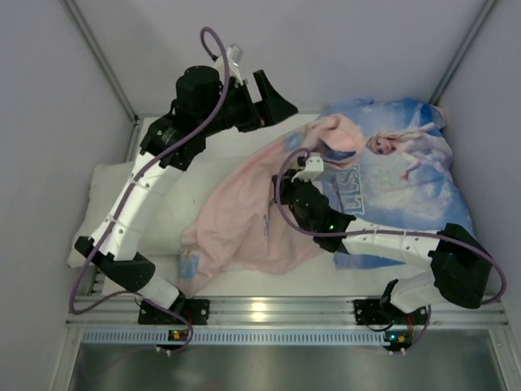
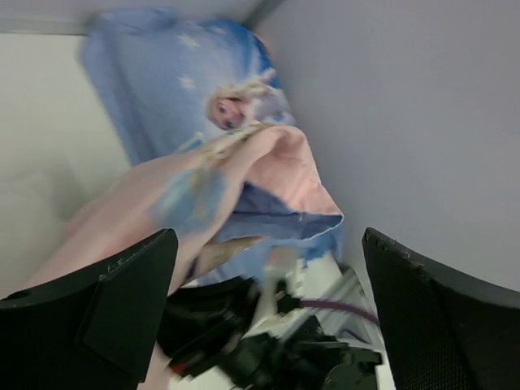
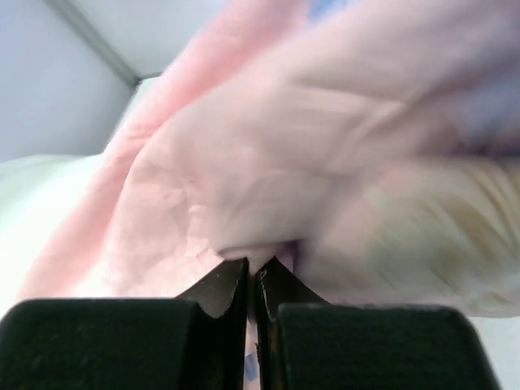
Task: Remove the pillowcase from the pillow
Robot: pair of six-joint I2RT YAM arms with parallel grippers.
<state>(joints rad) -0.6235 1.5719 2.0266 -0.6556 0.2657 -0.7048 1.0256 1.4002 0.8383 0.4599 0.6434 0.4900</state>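
Note:
The pillowcase [image 1: 244,220] lies pink face up, draped across the plain white pillow [image 1: 110,191], with a bit of blue print at its near corner. My right gripper [image 1: 312,163] is shut on a raised fold of the pink fabric, which shows pinched between the fingertips [image 3: 253,272] in the right wrist view. My left gripper [image 1: 273,99] is lifted at the back of the table, open and holding nothing. In the left wrist view its black fingers [image 2: 97,313] stand wide apart, looking down on the lifted pillowcase fold [image 2: 268,166].
A cloth in blue Elsa print [image 1: 407,171] lies at the back right, against the enclosure wall. The right arm [image 2: 268,345] crosses below the left gripper. Grey walls close in on both sides, and a metal rail [image 1: 260,309] runs along the near edge.

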